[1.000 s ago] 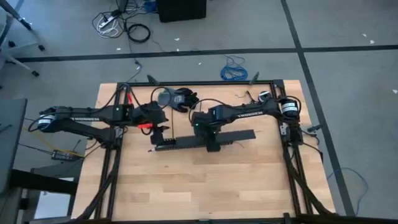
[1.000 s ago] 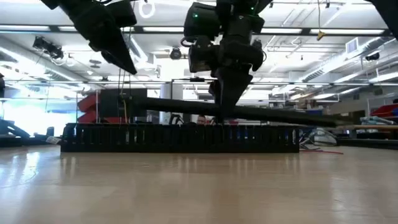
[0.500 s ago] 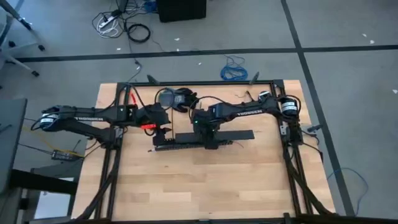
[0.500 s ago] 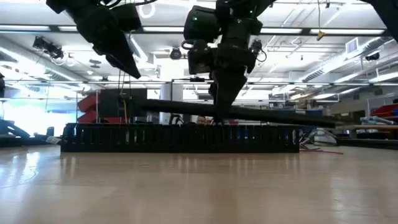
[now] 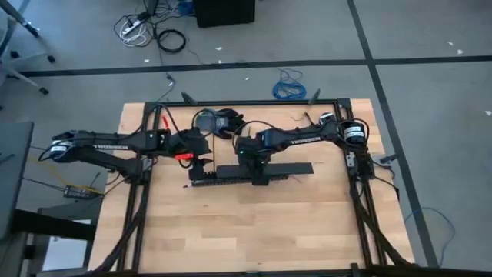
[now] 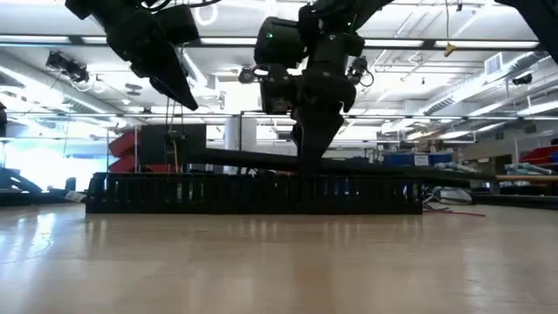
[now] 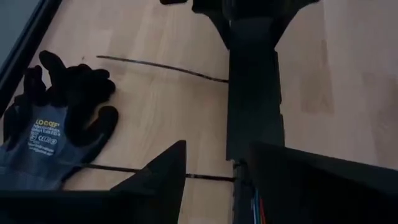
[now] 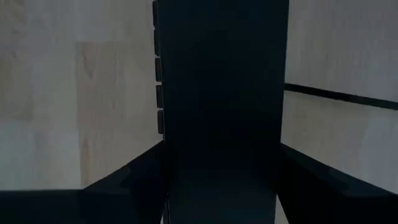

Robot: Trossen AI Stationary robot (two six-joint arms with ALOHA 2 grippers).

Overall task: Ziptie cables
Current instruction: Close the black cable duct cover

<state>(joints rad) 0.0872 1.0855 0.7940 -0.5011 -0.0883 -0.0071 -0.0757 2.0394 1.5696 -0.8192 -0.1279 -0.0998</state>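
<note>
A flat black strip [image 5: 280,168] hangs just above the table, my right gripper [image 5: 260,175] shut on it. A slotted black strip [image 5: 219,182] lies on the wood just nearside of it. My left gripper [image 7: 214,155] hovers open above the slotted strip's left part [image 6: 187,96], holding nothing. Two thin dark zip ties lie on the wood. A thin cable [image 8: 336,96] lies beside the flat strip. My right gripper pinches the flat black strip about midway along it [image 6: 307,159], one finger on each long edge [image 8: 168,149]. The fingers point down from above and lie across the strip. The strip is held nearly level, its left end [image 6: 205,155] slightly higher, just above the slotted strip's top.
A grey and black work glove [image 7: 46,130] lies at the table's far side between the arms [image 5: 223,121]. A black metal frame [image 5: 254,101] borders the table. Bare wood [image 5: 254,231] fills the near half.
My right gripper has lowered the flat strip. The strip's left end has come down toward the slotted strip, so it now lies closer to level than a second ago.
</note>
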